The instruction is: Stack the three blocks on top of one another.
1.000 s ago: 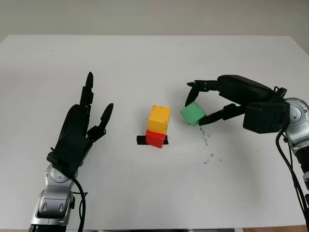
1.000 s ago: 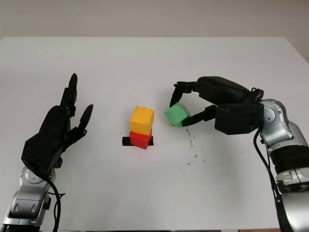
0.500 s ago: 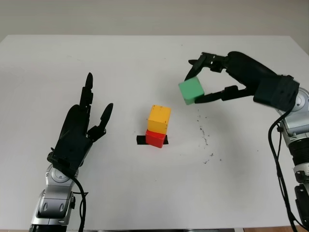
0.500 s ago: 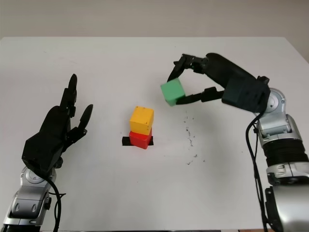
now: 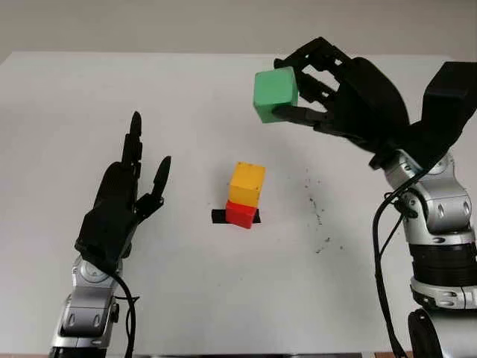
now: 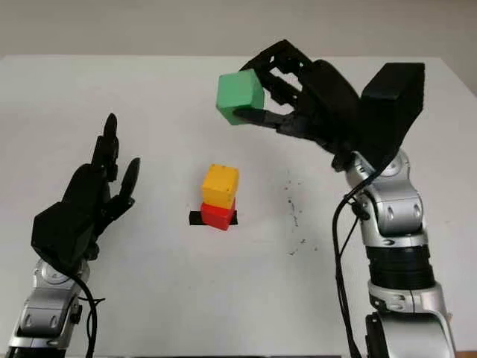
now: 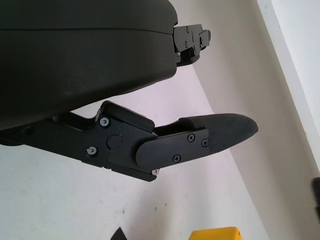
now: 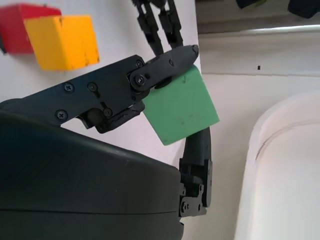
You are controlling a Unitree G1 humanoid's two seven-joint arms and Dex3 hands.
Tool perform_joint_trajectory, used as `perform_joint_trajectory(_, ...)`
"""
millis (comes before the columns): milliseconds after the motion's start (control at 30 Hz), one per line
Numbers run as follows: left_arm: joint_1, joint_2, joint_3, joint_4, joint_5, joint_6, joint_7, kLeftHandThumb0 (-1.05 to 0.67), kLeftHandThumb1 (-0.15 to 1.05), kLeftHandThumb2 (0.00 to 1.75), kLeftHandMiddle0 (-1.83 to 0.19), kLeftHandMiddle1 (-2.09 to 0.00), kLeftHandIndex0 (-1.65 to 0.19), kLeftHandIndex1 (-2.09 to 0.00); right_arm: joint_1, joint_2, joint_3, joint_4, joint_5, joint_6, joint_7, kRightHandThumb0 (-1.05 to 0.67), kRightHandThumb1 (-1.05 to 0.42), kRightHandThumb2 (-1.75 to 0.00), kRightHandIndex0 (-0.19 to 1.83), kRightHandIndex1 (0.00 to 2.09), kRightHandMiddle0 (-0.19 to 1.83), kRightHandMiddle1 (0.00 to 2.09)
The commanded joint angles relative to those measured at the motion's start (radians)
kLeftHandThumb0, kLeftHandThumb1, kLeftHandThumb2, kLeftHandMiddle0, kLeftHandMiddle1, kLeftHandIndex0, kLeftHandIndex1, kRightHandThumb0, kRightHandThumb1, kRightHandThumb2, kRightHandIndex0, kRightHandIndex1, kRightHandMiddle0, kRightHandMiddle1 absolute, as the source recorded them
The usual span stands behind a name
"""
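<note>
Green block [image 5: 275, 93] pinched between right hand [image 5: 339, 93] fingers [image 5: 298, 114]

Right robot hand [image 5: 313, 82] raised, grasping.

Green block [image 5: 275, 90] higher (w/ right robot hand [image 5: 313, 82])

White table [image 5: 223, 298] against a plain pale wall [image 5: 149, 26]
</note>
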Motion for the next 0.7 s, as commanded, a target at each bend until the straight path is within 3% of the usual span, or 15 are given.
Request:
perform_joint_trajectory(0, -0.004, -0.014, 0.002, -0.004, -0.009, 0.001, 0.010, -0.82, 1.05, 0.72, 0.16, -0.05, 0.16, -0.05, 0.018, 0.014, -0.006, -0.076, 0.027, 0.087, -0.024, -0.38, -1.05, -0.17, 0.14, 0.00, -0.02, 1.85)
perform_joint_trajectory(300, -0.004, -0.023, 0.000, -0.010, -0.015, 0.008, 0.008, -0.81, 1.05, 0.72, 0.17, -0.05, 0.18, -0.05, 0.096, 0.002, 0.028, -0.153, 0.020, 0.191, -0.017, -0.38, -1.05, -0.10, 0.16, 0.04, 0.06, 1.75)
perform_joint_trajectory(667, -0.002, -0.017, 0.002, -0.011, -0.016, 0.020, 0.001, -0.81, 1.05, 0.69, 0.17, -0.05, 0.17, -0.05, 0.126, 0.031, 0.085, -0.119, -0.041, 0.179, -0.027, -0.40, -1.03, -0.06, 0.15, 0.04, 0.16, 1.78)
